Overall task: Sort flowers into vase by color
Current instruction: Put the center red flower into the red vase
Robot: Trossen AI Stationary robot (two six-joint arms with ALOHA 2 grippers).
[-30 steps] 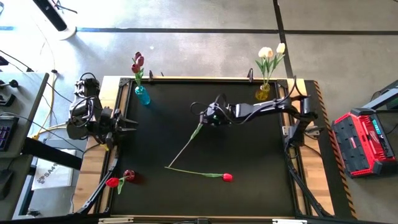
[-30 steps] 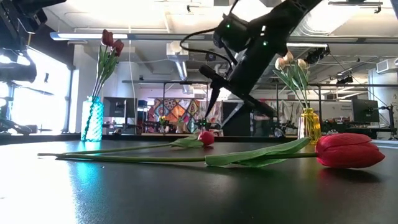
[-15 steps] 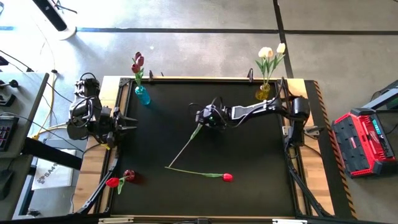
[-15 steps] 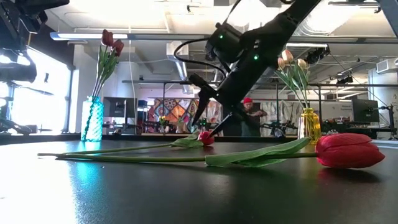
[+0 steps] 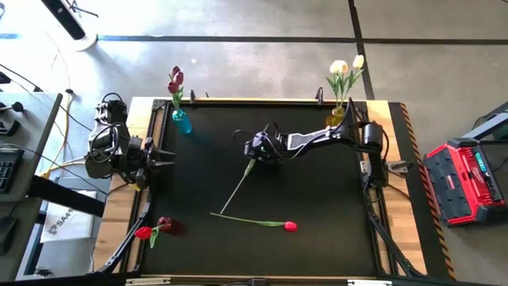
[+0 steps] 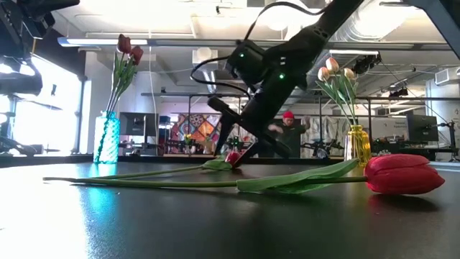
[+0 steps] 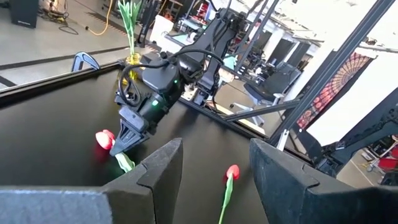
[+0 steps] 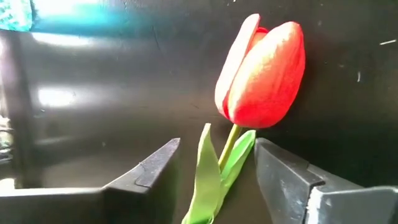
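Red tulip on black tabletop, right pincer agape (empty) astride stem.

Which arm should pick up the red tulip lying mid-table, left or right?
Right. The right gripper hangs open directly over that red tulip, fingers either side of its stem just below the head. The left gripper waits at the table's left edge, well away from it.

We see bare desk around the red tulip, except where the right end effector stands open over its head. Nearer the front edge a second tulip lies crosswise; the blue vase and yellow vase hold the far corners
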